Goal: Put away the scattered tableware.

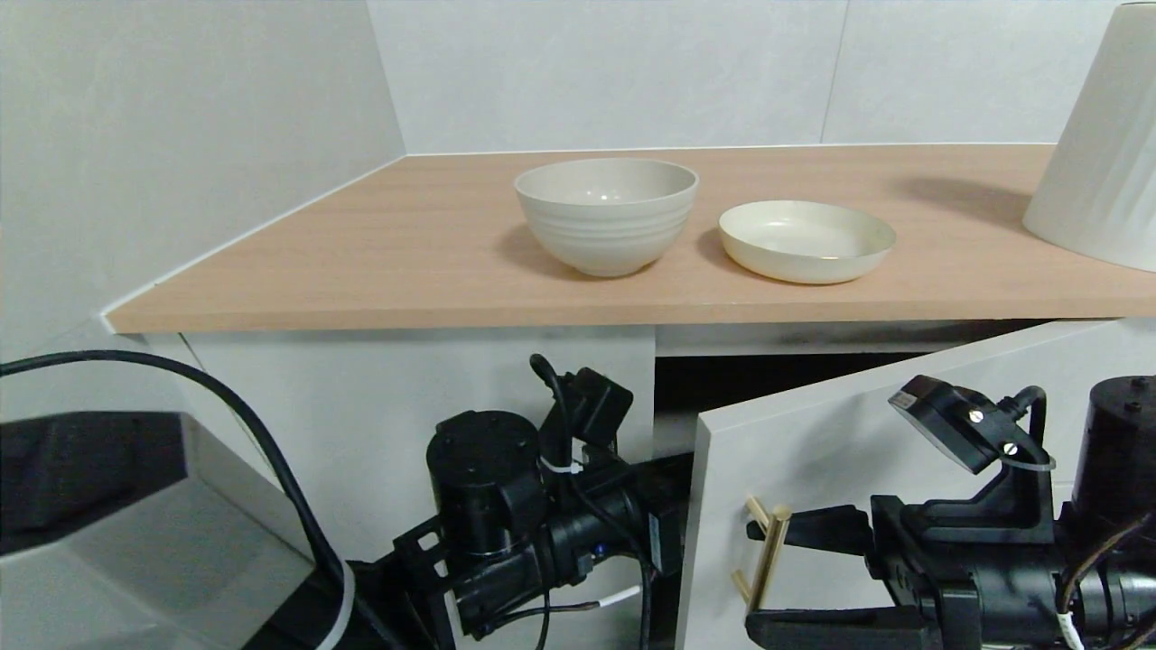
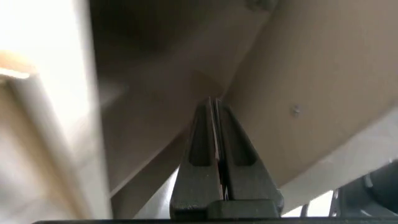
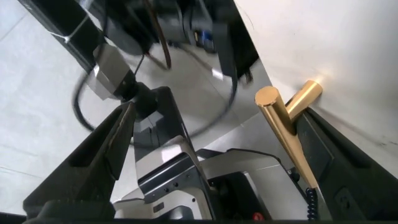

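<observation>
A deep grey-white bowl (image 1: 605, 215) and a shallow cream dish (image 1: 806, 239) stand side by side on the wooden counter (image 1: 361, 262). Below them a white cabinet door (image 1: 840, 433) hangs partly open. Its gold handle (image 1: 768, 555) (image 3: 289, 134) lies between the fingers of my open right gripper (image 1: 786, 578) (image 3: 211, 168), close to one finger (image 3: 336, 168). My left gripper (image 2: 214, 118) is shut with nothing in it, and it points into the dark cabinet behind the door's inner face. In the head view its tips are hidden behind the door's edge.
A large white ribbed lampshade-like object (image 1: 1102, 153) stands on the counter at the far right. White walls close off the counter at the back and left. The dark cabinet opening (image 1: 768, 370) shows under the counter edge.
</observation>
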